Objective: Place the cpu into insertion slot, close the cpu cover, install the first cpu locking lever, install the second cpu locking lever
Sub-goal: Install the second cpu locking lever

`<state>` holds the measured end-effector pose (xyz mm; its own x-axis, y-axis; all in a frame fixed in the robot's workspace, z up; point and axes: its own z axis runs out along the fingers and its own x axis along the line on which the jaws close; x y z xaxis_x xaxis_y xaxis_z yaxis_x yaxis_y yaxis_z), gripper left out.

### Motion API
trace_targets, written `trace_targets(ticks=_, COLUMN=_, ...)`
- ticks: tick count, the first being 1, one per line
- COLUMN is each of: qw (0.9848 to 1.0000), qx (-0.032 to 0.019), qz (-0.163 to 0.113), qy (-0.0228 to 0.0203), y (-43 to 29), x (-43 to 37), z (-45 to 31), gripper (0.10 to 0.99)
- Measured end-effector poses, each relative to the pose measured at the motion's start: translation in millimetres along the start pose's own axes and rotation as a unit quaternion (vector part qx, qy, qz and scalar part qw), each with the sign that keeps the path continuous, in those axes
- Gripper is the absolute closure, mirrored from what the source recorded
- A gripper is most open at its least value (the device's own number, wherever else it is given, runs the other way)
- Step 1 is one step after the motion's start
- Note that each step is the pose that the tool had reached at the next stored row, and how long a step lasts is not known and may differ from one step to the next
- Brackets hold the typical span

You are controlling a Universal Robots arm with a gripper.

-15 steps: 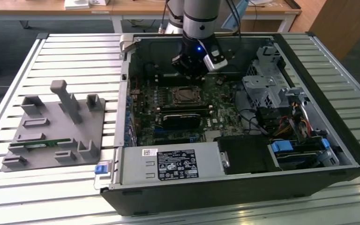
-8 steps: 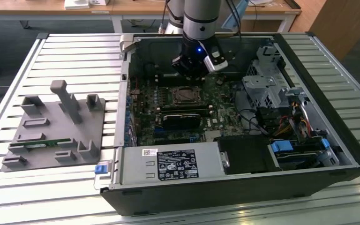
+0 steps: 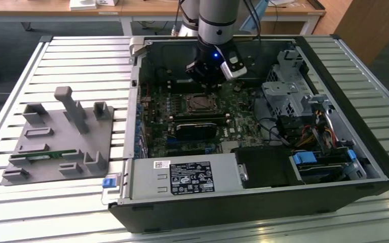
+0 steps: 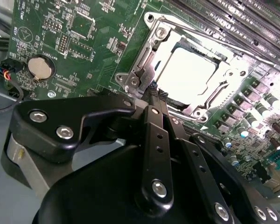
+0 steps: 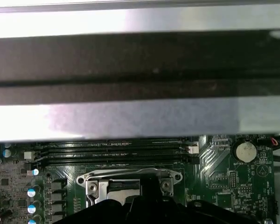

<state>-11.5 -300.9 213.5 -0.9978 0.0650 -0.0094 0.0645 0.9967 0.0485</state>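
The slatted bench (image 3: 79, 61) carries an open computer case (image 3: 356, 66) with its green board (image 3: 157, 131) facing up, and a grey holder tray (image 3: 52, 147) lies on the exterior view's left of the case. The arm reaches down into the case over the board. In the second wrist view the gripper (image 4: 156, 95) has its fingers pressed together, holding nothing, just beside the rim of the insertion slot (image 4: 151, 58). The cpu cover (image 4: 224, 91) lies flat around the cpu (image 4: 186, 74), which sits in that slot.
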Motion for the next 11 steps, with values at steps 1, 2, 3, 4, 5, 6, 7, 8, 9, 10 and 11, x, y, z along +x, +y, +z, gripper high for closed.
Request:
trace_targets(ticks=1, qw=1.0, qx=0.0, qz=0.0, qy=0.0, y=-0.3, x=0.0, z=-0.1, gripper=0.98)
trace_targets(ticks=2, qw=1.0, qx=0.0, qz=0.0, qy=0.0, y=-0.6, x=-0.1, z=-0.3, gripper=0.98)
trace_targets(ticks=3, qw=1.0, qx=0.0001, qz=0.0, qy=0.0001, y=-0.9, x=-0.1, z=-0.9, gripper=0.98)
trace_targets(ticks=4, qw=1.0, qx=0.0, qz=0.0, qy=0.0, y=-1.0, x=-0.1, z=-2.0, gripper=0.98)
trace_targets(ticks=5, qw=1.0, qx=0.0001, qz=0.0, qy=0.0, y=-1.0, x=-0.1, z=-3.9, gripper=0.98)
trace_targets(ticks=6, qw=1.0, qx=0.0, qz=0.0, qy=0.0, y=-0.9, x=-0.1, z=-6.4, gripper=0.98)
trace_targets(ticks=7, qw=1.0, qx=-0.0001, qz=0.0, qy=-0.0001, y=-0.8, x=-0.2, z=-9.3, gripper=0.98)
trace_targets(ticks=8, qw=1.0, qx=0.0, qz=0.0, qy=0.0, y=-0.7, x=-0.2, z=-12.3, gripper=0.98)
trace_targets(ticks=9, qw=1.0, qx=-0.0001, qz=0.0, qy=-0.0001, y=-0.5, x=-0.2, z=-15.3, gripper=0.98)
trace_targets(ticks=10, qw=1.0, qx=0.0, qz=0.0, qy=0.0, y=-0.4, x=-0.3, z=-18.9, gripper=0.98)
trace_targets(ticks=11, qw=1.0, qx=0.0, qz=0.0, qy=0.0, y=-0.1, x=-0.3, z=-22.8, gripper=0.98)
